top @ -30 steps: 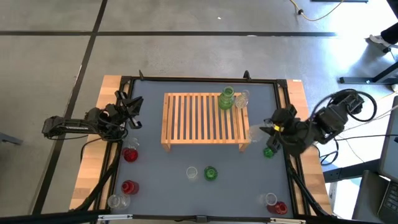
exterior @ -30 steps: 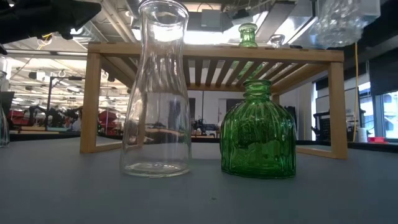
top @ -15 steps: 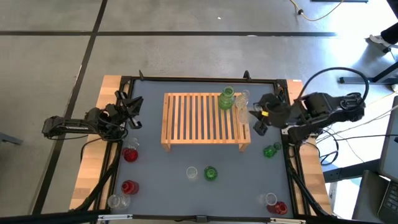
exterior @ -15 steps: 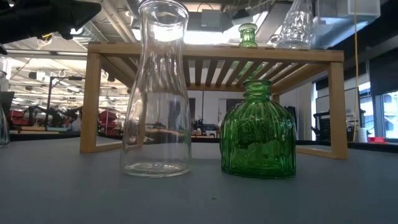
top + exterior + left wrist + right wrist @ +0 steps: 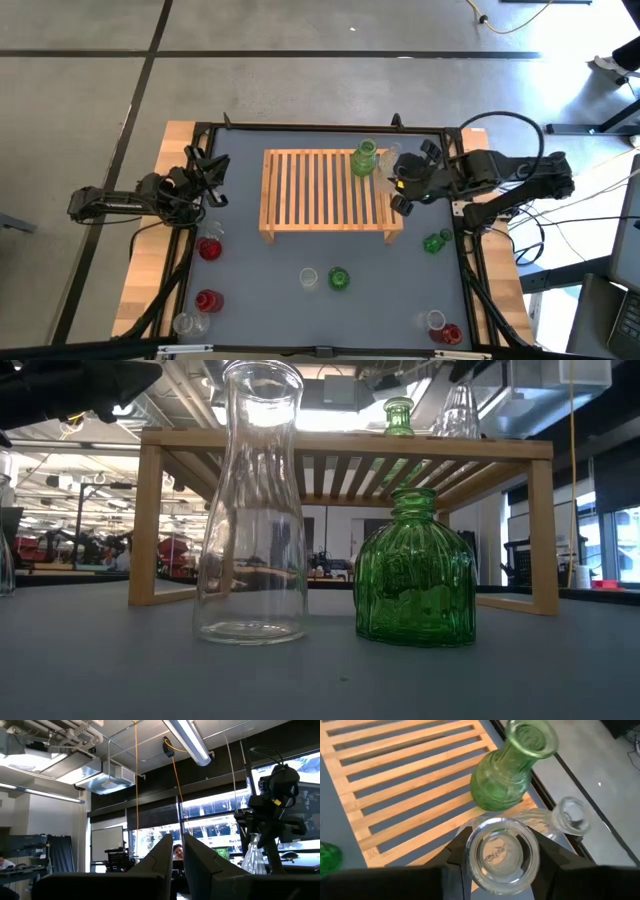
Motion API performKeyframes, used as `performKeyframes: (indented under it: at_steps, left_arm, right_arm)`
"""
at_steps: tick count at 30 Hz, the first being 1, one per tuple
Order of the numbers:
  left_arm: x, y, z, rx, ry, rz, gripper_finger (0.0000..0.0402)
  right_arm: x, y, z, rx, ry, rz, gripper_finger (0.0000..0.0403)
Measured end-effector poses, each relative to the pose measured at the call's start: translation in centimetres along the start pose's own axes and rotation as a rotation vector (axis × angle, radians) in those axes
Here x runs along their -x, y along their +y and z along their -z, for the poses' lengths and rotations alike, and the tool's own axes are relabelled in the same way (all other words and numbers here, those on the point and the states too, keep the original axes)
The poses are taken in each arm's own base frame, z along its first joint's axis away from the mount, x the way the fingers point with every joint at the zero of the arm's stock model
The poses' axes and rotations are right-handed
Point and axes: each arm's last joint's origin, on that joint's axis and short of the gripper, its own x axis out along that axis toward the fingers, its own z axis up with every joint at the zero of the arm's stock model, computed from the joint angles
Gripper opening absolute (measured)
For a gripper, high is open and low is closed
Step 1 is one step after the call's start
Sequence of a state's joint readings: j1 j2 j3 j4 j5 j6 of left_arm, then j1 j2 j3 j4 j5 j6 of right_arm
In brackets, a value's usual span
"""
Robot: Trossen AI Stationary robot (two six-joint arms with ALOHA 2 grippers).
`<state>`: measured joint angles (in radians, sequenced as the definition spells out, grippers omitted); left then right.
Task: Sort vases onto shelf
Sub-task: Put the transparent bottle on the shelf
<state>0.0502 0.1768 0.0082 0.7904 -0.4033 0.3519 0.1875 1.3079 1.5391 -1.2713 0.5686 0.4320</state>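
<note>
**Operator A:** Where is the vase in hand located relative to the shelf?

**Operator B:** A clear vase (image 5: 501,855) is held between the fingers of the right gripper (image 5: 404,186), which are closed on its neck or upper body. It is positioned over the right end of the shelf (image 5: 310,190), just beside a green vase (image 5: 365,159) and a second clear vase (image 5: 388,160) already standing at the far right corner. In the low view the held clear vase (image 5: 459,412) is seen at the level of the shelf top; whether its base is touching the slats cannot be determined.

**Operator A:** How is its long axis oriented?

**Operator B:** The axis is upright. The open mouth is seen from directly above in the right wrist view, so the body extends straight down from the gripper. The coming move is judged to be a short vertical lowering followed by release. Little clearance to the two neighbouring vases is available, so sideways drift is to be avoided.

**Operator A:** Which arm is nearer?

**Operator B:** The right arm. The left gripper (image 5: 212,172) is parked with fingers closed at the table's left edge, well apart from the shelf.

**Operator A:** How is the vase described?

**Operator B:** Colourless glass, flared at the rim, with a patterned lower body.
</note>
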Motion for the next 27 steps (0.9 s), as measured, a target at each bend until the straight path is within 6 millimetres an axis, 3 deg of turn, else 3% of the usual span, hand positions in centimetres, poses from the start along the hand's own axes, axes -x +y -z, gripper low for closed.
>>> performKeyframes:
  at_steps: [21,27]
  left_arm:
    - [0.0,0.0,0.0,0.001,-0.001,0.0,0.0037]
    - [0.0,0.0,0.0,0.001,-0.001,0.0,0.0037]
  right_arm:
    - [-0.7,0.8,-0.2,0.009,0.039,-0.054,0.0124]
    - [-1.5,1.5,-0.4,0.021,0.029,-0.045,0.0155]
